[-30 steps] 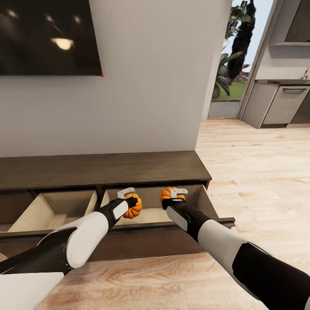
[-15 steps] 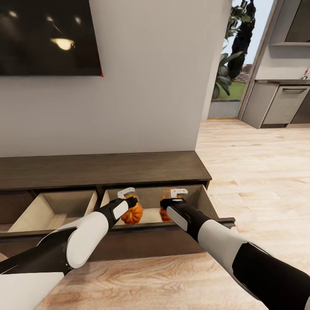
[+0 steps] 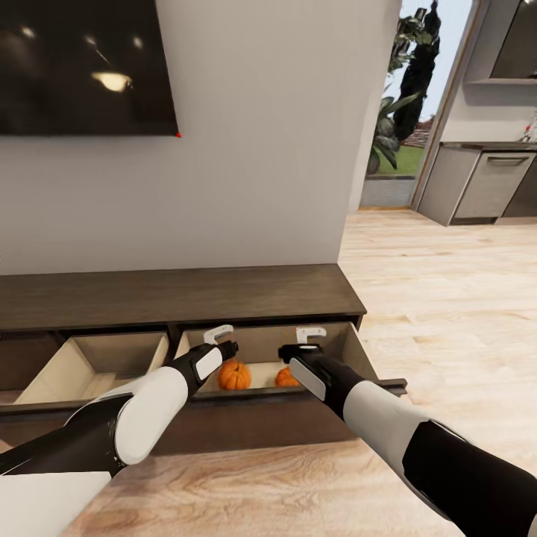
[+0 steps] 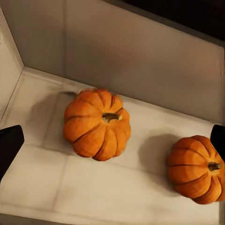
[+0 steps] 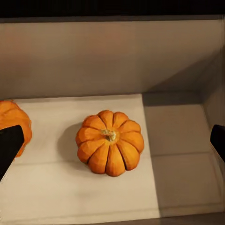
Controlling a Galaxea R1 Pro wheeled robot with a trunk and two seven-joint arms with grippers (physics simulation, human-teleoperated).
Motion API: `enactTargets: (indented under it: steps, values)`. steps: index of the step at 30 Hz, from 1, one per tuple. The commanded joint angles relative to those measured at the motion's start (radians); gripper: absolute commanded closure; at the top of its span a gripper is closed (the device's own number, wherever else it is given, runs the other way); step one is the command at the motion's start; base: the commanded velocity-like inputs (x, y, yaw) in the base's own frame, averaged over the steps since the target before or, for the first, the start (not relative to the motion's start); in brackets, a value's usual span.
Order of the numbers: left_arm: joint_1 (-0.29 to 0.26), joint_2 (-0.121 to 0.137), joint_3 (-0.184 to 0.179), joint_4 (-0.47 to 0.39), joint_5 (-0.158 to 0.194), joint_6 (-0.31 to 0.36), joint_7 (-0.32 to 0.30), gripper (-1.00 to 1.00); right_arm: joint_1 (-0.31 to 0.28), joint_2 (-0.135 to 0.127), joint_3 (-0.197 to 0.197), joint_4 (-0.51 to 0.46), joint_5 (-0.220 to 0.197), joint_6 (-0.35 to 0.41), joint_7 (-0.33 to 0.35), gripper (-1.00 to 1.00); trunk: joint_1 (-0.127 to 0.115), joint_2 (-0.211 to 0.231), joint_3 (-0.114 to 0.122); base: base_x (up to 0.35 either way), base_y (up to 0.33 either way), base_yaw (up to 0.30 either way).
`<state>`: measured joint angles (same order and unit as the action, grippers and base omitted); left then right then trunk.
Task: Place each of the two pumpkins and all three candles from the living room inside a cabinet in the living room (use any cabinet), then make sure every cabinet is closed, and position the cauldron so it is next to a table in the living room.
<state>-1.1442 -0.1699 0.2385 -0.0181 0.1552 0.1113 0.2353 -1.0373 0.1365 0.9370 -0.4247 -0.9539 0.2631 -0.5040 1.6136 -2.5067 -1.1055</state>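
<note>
Head view: the 2 pumpkins are seen on the pale floor of the right-hand open drawer (image 3: 347,350) of the cabinet (image 3: 179,294). The left pumpkin (image 3: 234,375) is in plain view, and the right pumpkin (image 3: 286,377) is partly hidden behind the right wrist, so only about half of it is seen. The left gripper (image 3: 221,339) and right gripper (image 3: 307,340) are held above the drawer, each with jaws spread and nothing between them. A 2nd drawer (image 3: 97,362), left of the 1st, also stands open; its floor is partly blocked by the left arm and nothing is seen in it. The cabinet's left end is cut off by the frame.

Left wrist view: both pumpkins are seen from above, sitting upright with stems up. 1 pumpkin (image 4: 97,123) is shown whole near the drawer's back wall; the other (image 4: 197,168) is clipped at the frame edge. They are near each other but apart. Only the dark fingertips (image 4: 9,145) are visible at the frame's sides, wide apart.

Right wrist view: 1 pumpkin (image 5: 110,142) sits upright in the drawer, stem up, clear of the walls. The other (image 5: 14,124) is half hidden behind a dark fingertip (image 5: 8,147). The jaws are spread wide.
</note>
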Motion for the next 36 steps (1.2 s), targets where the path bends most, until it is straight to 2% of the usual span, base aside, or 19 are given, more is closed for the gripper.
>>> enactTargets:
  steps: [1,26,30,36]
  values:
    - [0.000,0.000,-0.003,-0.002,0.010,0.005,0.004,-1.00,-0.001,-0.001,0.008,-0.002,-0.005,0.003,-0.007,-1.00,-0.001,0.000,0.003,0.000,0.000,0.000]
    - [0.006,-0.001,-0.004,-0.002,0.009,0.009,0.012,-1.00,0.000,0.001,0.015,-0.008,0.006,-0.008,-0.008,-1.00,-0.012,0.006,0.100,0.000,0.000,0.000]
    - [0.006,-0.001,-0.003,-0.003,0.009,0.009,0.013,-1.00,0.000,-0.001,0.014,-0.009,0.007,-0.063,-0.008,-1.00,-0.014,0.007,0.115,0.000,0.000,0.000]
    - [0.006,-0.002,-0.002,-0.002,0.009,0.007,0.015,-1.00,0.001,-0.005,0.017,-0.006,0.008,-0.232,-0.007,-1.00,-0.037,0.049,0.134,0.000,0.000,0.000]
